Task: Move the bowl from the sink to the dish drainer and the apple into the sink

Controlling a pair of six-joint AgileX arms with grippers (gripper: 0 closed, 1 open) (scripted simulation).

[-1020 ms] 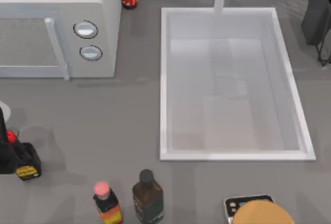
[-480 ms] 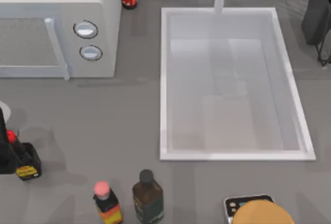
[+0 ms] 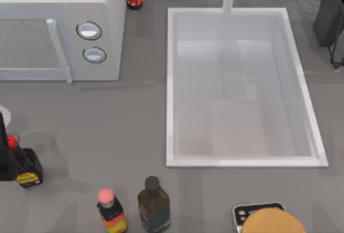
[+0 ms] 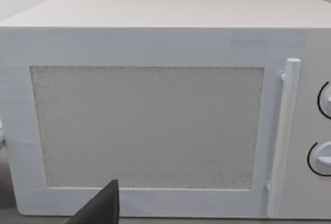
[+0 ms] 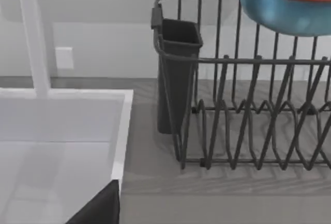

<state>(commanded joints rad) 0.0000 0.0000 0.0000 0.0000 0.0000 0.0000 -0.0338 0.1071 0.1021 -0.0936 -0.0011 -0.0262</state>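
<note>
Left arm (image 3: 6,155) at the table's left edge by a dark bottle with a red cap (image 3: 11,142), jaw state unclear, white sink (image 3: 171,82), blue bowl (image 5: 287,4) above the dark dish drainer (image 5: 243,110), microwave (image 4: 155,105)

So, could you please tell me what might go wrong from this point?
The bowl appears high against the upper wires of the dish drainer, so it might tip or slide out. The sink holds no apple yet; a left-arm sweep toward it could knock the dark bottle on the way.
</note>
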